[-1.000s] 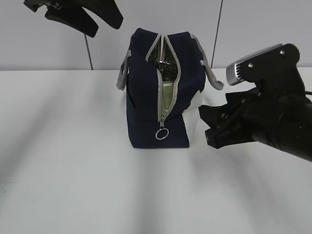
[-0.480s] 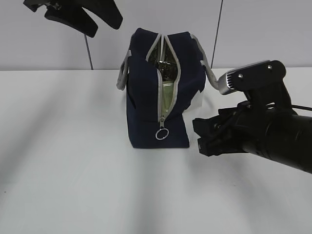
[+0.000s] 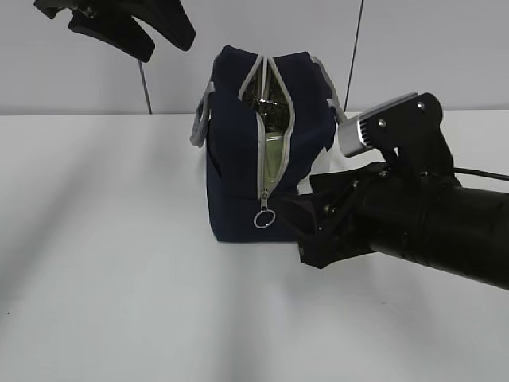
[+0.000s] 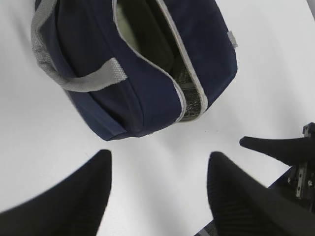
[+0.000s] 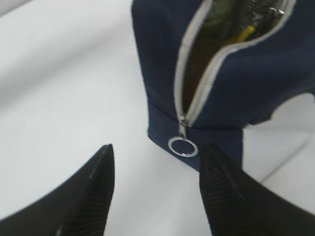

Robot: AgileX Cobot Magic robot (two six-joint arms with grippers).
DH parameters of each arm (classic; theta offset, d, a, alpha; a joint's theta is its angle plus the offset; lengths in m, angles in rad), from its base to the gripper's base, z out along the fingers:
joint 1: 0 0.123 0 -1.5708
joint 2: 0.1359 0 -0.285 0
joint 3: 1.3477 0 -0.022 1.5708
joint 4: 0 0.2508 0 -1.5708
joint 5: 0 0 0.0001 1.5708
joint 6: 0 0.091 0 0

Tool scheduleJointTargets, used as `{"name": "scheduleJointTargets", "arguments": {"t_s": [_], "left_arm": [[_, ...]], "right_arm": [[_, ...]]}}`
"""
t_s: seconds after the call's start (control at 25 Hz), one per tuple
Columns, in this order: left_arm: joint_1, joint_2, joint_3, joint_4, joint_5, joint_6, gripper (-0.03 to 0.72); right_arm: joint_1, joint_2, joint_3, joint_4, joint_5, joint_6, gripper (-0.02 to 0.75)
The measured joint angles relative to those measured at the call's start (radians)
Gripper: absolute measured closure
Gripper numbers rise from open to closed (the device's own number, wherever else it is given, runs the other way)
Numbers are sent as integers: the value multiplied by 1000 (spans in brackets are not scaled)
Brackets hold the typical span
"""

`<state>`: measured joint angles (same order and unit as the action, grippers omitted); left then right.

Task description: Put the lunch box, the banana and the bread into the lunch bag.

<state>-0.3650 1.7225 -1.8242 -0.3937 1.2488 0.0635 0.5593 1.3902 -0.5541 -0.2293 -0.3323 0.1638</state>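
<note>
The navy lunch bag [image 3: 237, 183] stands on the white table with its zipper open down the near end. The ring pull [image 3: 264, 218] hangs low. The lunch box's sage-green lid [image 3: 273, 163] shows in the slit, below the shiny lining. In the right wrist view a yellow bit of the banana [image 5: 244, 33] shows inside the bag [image 5: 162, 59]. The bread does not show. My right gripper [image 3: 298, 233] is open and empty, low beside the bag's near end, its fingers either side of the ring pull [image 5: 182, 146] and just short of it. My left gripper [image 3: 163, 44] is open and empty, high at the back left, above the bag [image 4: 142, 93].
The white table [image 3: 119, 278] spreads to the left and front of the bag. Grey strap handles [image 3: 199, 127] hang at both sides of the bag. A pale wall stands behind. The right gripper's finger [image 4: 275, 147] shows at the right edge of the left wrist view.
My right gripper has moved left and a little down, from the bag's right side to its near end by the ring pull. The left gripper and the bag have barely moved.
</note>
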Motion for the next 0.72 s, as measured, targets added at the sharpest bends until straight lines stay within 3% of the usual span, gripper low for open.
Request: {"name": "scheduleJointTargets", "arguments": {"t_s": [0.12,0.36,0.56,0.72], "left_arm": [[0,0,0,0,0,0,260],[0,0,0,0,0,0,260],[0,0,0,0,0,0,260],[0,0,0,1,0,0,260]], "right_arm": [[0,0,0,-209,-91,222,331],[0,3,0,-489,-180,471,332],[-7,65,0,-566,-134,509,332],[-66,160,0,-579,-160,507,332]]}}
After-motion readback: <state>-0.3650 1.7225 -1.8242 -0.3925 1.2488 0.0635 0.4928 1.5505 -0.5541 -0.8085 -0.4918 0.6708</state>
